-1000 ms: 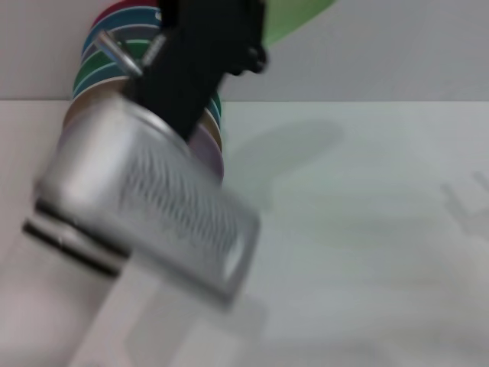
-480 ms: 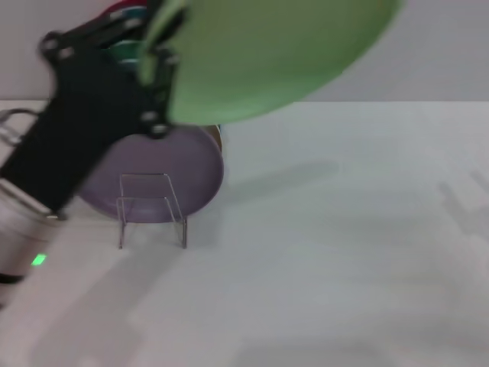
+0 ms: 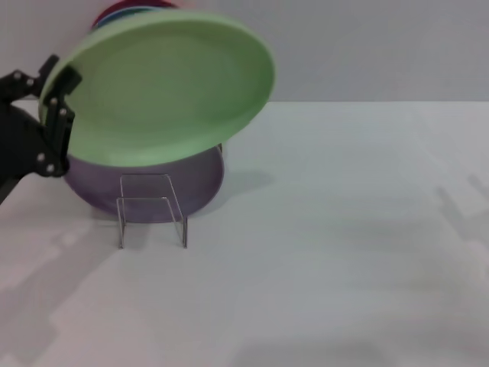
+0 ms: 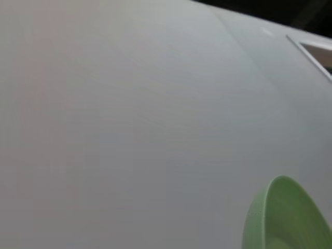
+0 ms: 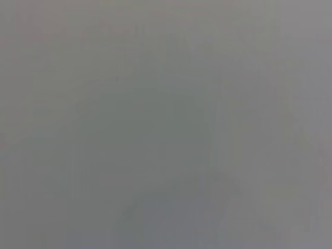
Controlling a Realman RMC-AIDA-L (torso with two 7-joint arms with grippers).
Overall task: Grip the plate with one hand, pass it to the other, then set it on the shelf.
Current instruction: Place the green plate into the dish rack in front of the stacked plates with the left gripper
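Observation:
The pale mint-green plate hangs tilted in the air at the upper left of the head view. My left gripper is shut on its left rim and holds it above the table. The plate's edge also shows in the left wrist view. The small wire rack stands on the table below the plate, empty. My right gripper is out of view; the right wrist view shows only plain grey.
A lilac-purple plate leans behind the rack. More coloured plates are stacked behind the green one at the back left. The white table stretches to the right and front.
My left arm has swung back to the left and out of the camera's way, carrying the green plate down and left. The rack and the purple plate have come into sight.

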